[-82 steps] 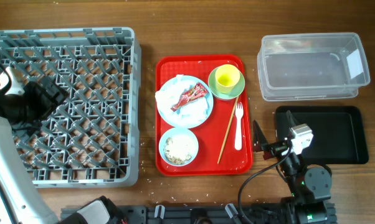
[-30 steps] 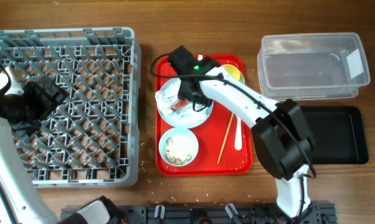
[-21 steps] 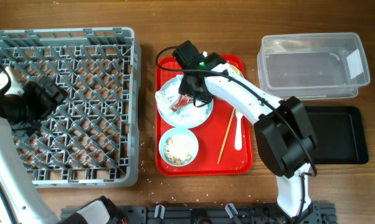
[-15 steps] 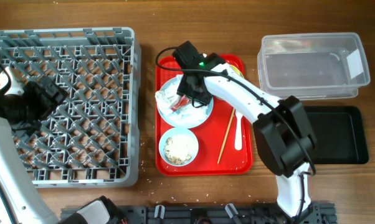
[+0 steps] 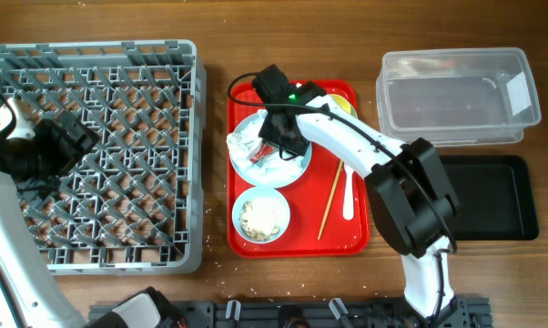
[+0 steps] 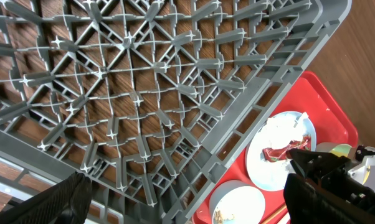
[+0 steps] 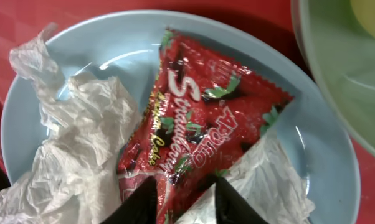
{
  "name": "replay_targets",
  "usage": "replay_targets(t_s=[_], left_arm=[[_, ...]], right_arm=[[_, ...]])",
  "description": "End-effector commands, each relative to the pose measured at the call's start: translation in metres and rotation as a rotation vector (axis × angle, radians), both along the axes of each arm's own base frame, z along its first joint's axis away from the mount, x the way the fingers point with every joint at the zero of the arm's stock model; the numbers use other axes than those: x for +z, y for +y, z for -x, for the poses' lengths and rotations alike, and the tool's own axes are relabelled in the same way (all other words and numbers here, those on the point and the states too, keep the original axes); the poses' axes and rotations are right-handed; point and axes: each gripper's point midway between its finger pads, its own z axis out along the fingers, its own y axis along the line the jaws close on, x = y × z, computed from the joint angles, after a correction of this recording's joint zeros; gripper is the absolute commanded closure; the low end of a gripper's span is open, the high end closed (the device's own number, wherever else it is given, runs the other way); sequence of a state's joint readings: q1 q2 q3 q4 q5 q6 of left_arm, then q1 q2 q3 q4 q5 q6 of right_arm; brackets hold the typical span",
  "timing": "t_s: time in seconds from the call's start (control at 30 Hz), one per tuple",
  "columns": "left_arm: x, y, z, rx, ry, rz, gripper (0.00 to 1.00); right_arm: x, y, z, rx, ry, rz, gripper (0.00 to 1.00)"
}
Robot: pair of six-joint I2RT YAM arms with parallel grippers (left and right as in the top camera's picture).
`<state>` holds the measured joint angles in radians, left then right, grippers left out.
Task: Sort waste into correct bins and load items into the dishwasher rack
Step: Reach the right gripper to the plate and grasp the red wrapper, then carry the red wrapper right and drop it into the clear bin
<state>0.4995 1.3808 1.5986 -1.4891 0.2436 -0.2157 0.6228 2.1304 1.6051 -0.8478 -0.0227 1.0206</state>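
With the right hand [image 7: 184, 202] astride the red wrapper's [image 7: 200, 130] near corner, lower squarely. Pinch wrapper only, missing the napkin [image 7: 81, 155] at either side.

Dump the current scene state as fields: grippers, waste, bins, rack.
right gripper: closing, jaws either side of the wrapper's near corner
left gripper: open, above the rack
wrapper: on the plate, overlapping the napkin
crumbs: in the bowl on the red tray
chopsticks, fork: side by side on the red tray
tub: no waste in it
black tray: no waste visible
rack: no dishes loaded
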Motion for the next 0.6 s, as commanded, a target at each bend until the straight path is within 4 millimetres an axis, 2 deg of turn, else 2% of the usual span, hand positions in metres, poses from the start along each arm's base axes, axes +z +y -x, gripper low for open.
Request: replay_targets(t_s=[0.0,0.03,0.1,0.23,0.3,0.4,0.43,0.57], left_arm=[[0.006,0.001,0.0,0.009,-0.019,-0.007,0.0],[0.006,0.001,0.0,0.01,-0.019,-0.007,0.0],[0.006,0.001,0.0,0.01,-0.019,-0.007,0.0],[0.006,0.001,0.0,0.009,-0.02,-0.008,0.0],[0.006,0.001,0.0,0.01,-0.019,-0.007,0.0],[0.006,0.001,0.0,0.01,-0.019,-0.007,0.0],[0.006,0.001,0.0,0.009,-0.019,-0.007,0.0],[0.006,0.001,0.0,0.009,-0.02,-0.008,0.0]], right_arm=[[-0.013,-0.001,0.006,0.006,0.029,0.019,0.71],[-0.013,-0.001,0.006,0.006,0.028,0.019,0.73],[-0.013,-0.001,0.007,0.012,0.03,0.021,0.96],[-0.009,-0.002,0.004,0.076,0.011,0.027,0.96],[0.002,-0.003,0.001,0.112,-0.017,0.024,0.96],[0.045,-0.007,-0.009,0.157,-0.11,-0.015,0.96],[0.076,-0.01,-0.015,0.172,-0.181,-0.045,0.96],[0.131,-0.028,-0.022,0.172,-0.296,-0.082,0.96]])
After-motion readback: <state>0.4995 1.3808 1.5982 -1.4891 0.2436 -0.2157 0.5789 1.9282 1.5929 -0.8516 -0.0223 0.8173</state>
